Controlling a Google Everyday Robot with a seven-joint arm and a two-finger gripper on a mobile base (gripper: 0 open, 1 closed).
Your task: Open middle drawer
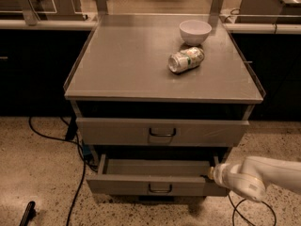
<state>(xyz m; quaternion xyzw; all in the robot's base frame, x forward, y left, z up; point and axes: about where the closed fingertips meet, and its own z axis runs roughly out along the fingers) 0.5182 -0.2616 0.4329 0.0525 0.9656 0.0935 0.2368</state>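
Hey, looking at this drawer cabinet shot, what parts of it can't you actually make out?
All in the camera view:
The gripper, at the right front corner of the middle drawer: how it holds the drawer is masked by the white arm.
The drawer's rear interior: shadowed under the top drawer.
Anything below the middle drawer: covered by its pulled-out tray.
The arm's base: cut off by the right edge.

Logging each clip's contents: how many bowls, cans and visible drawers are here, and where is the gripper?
Bowls: 1, the bowl on the cabinet top
Cans: 1, the can on its side
Drawers: 2, the top drawer and the middle drawer, pulled out
Total: 4
The gripper is at the middle drawer's right end.
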